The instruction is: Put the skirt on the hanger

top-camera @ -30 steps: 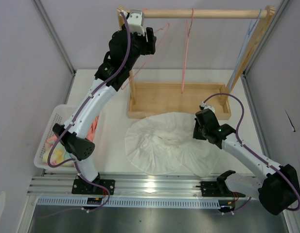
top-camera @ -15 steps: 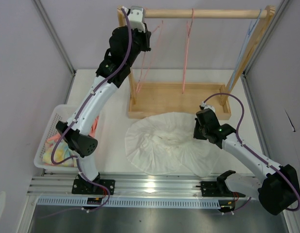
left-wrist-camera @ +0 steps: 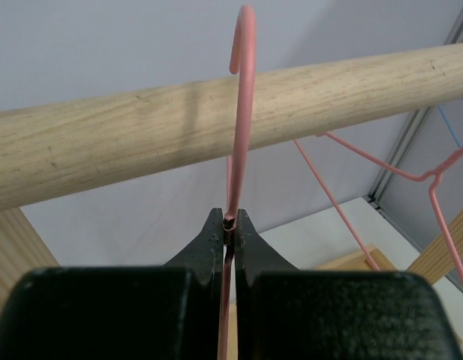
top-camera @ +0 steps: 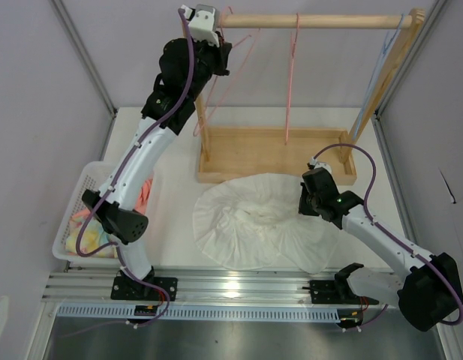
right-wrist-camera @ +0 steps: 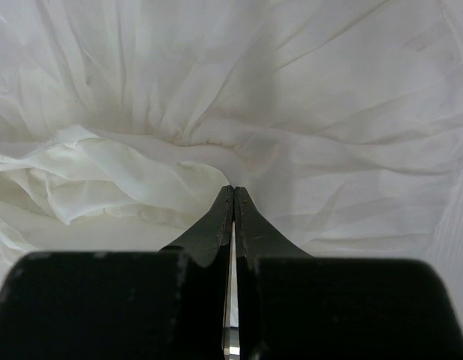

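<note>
Lifting, the left gripper (left-wrist-camera: 229,225) (clamped tight on the salmon-pink hanger (left-wrist-camera: 242,112) at its neck) has raised the hook tip above the wooden rod (left-wrist-camera: 126,146) at twelve o'clock, so unhooking looks near. The white skirt (top-camera: 254,217) lies flat at six o'clock, with the right gripper (right-wrist-camera: 233,191) closed above it, apparently empty.

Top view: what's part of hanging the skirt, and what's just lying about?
Job:
skirt
pale pink hanger, gripped by the left hand

Lying about:
deeper pink hanger
light blue hanger
basket of coloured clothes
</note>
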Controlling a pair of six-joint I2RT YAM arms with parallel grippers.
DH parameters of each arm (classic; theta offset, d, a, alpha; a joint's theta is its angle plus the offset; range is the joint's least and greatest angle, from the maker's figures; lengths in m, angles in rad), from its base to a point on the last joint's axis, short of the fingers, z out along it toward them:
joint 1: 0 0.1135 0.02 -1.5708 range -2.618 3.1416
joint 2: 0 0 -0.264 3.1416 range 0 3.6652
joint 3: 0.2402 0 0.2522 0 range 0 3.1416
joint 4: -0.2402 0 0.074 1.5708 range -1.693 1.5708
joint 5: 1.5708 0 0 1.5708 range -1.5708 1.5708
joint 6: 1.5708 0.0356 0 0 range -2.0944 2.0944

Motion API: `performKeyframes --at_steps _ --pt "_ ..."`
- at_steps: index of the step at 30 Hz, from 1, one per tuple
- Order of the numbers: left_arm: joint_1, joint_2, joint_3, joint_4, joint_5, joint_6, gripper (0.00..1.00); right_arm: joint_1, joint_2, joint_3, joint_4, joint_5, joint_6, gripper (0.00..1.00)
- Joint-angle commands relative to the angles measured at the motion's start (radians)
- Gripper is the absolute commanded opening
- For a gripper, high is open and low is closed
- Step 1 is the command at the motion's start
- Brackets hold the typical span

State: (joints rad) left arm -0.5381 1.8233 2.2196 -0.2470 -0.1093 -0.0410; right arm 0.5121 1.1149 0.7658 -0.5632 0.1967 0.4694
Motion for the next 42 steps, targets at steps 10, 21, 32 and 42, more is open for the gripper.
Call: performKeyframes --at_steps 10,21,32,42 --pt "0.018 -0.199 -0.167 0.141 0.167 0.036 0.0 -0.004 0.014 0.012 0.026 -0.002 -0.012 0.0" --pt "0.023 -0.222 -0.181 0.115 0.189 0.038 0.0 -0.007 0.016 0.01 0.025 -0.002 -0.017 0.0" --pt "0.021 -0.582 -0.649 0.12 0.23 0.018 0.0 -0.007 0.026 0.013 0.031 -0.011 -0.012 0.0" --pt "-0.06 -0.861 -0.992 -0.043 0.45 -0.005 0.0 -0.007 0.0 0.047 -0.012 -0.006 -0.023 0.0"
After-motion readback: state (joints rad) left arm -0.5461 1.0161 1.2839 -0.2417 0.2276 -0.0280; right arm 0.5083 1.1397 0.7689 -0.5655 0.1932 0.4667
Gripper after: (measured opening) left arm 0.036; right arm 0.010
